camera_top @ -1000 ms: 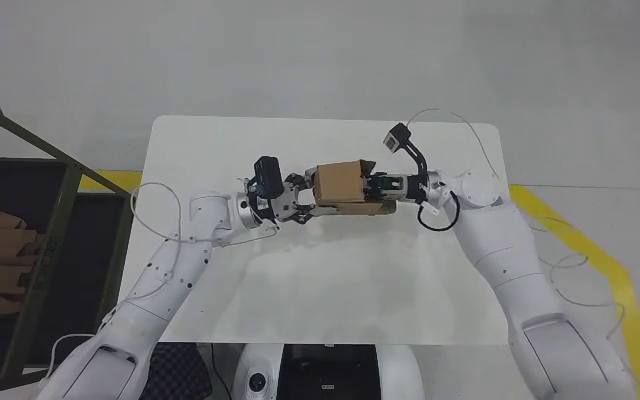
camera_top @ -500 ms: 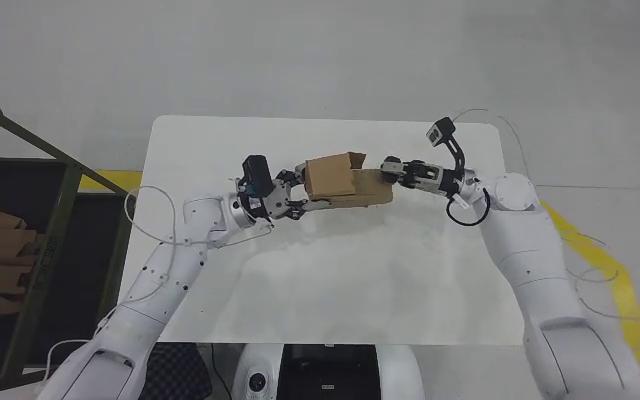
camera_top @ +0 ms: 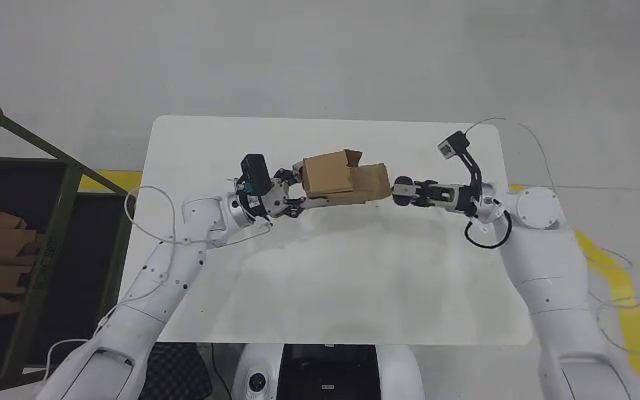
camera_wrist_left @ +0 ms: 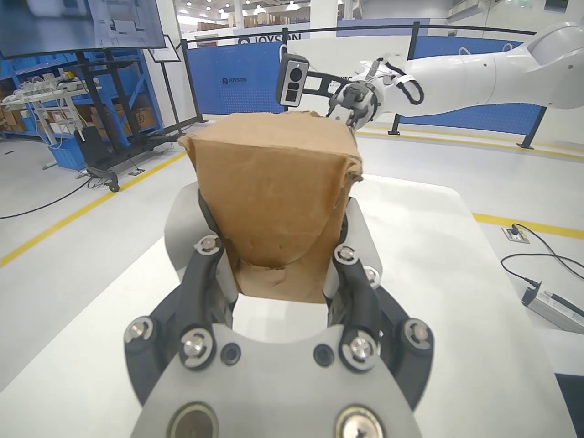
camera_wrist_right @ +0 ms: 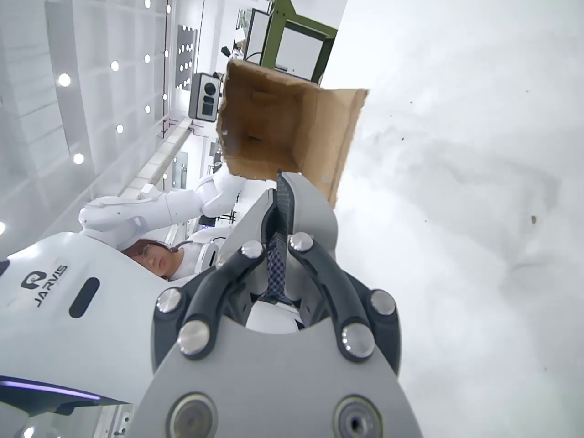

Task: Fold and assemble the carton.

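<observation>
White bench [camera_top: 300,300] on a grey factory floor, with yellow line markings [camera_top: 560,215] on that floor. A dark rack [camera_top: 40,230] holding stacked cardboard stands off the bench's left end. Item one: carton [camera_top: 345,178], brown corrugated, partly erected, positioned over the rear middle of the bench between the two arms; it is held up off the surface by the left gripper. Its closed end points toward the left arm and its open end toward the right arm. In the right wrist view the carton [camera_wrist_right: 262,125] shows a hollow interior, and one side flap [camera_wrist_right: 338,138] stands out straight past the opening. A smaller flap [camera_top: 353,157] sticks up at the upper edge. Item two: left gripper [camera_top: 292,194], its fingers [camera_wrist_left: 182,221] clamped on either side of the closed end of the carton [camera_wrist_left: 273,184]. Item three: right gripper [camera_top: 400,190], its fingers [camera_wrist_right: 310,216] pressed together with nothing between them. The tip sits just beside the edge of the open end; contact cannot be told.
</observation>
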Motion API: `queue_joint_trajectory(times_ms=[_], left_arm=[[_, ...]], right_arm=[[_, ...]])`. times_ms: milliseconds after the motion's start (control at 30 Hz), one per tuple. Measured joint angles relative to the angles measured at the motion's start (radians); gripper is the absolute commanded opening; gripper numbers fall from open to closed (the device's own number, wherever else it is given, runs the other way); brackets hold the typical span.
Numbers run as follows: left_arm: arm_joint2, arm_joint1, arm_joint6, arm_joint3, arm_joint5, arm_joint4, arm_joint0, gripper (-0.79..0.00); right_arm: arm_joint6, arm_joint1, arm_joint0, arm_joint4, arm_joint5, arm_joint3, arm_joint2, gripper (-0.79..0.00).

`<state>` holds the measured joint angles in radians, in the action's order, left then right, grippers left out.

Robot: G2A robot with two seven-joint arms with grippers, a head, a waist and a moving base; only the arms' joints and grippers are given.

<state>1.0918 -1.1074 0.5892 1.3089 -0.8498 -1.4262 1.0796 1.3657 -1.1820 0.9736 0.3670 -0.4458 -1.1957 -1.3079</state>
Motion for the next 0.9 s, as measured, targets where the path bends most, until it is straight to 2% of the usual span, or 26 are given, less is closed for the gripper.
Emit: queue_joint_trajectory(times_ms=[300,500,900], left_arm=[[-0.022,-0.005,0.010,0.001,-0.001,-0.005,-0.004,-0.360],[-0.030,-0.005,0.018,0.008,-0.015,-0.009,0.001,-0.363],[-0.043,-0.006,0.021,0.008,-0.023,-0.008,0.003,-0.354]], right_arm=[[-0.062,0.003,0.047,-0.058,0.047,-0.135,0.054,-0.785],[-0.123,0.001,0.030,-0.088,0.070,-0.144,0.082,-0.785],[-0.138,-0.006,-0.017,-0.084,0.068,-0.133,0.150,-0.785]])
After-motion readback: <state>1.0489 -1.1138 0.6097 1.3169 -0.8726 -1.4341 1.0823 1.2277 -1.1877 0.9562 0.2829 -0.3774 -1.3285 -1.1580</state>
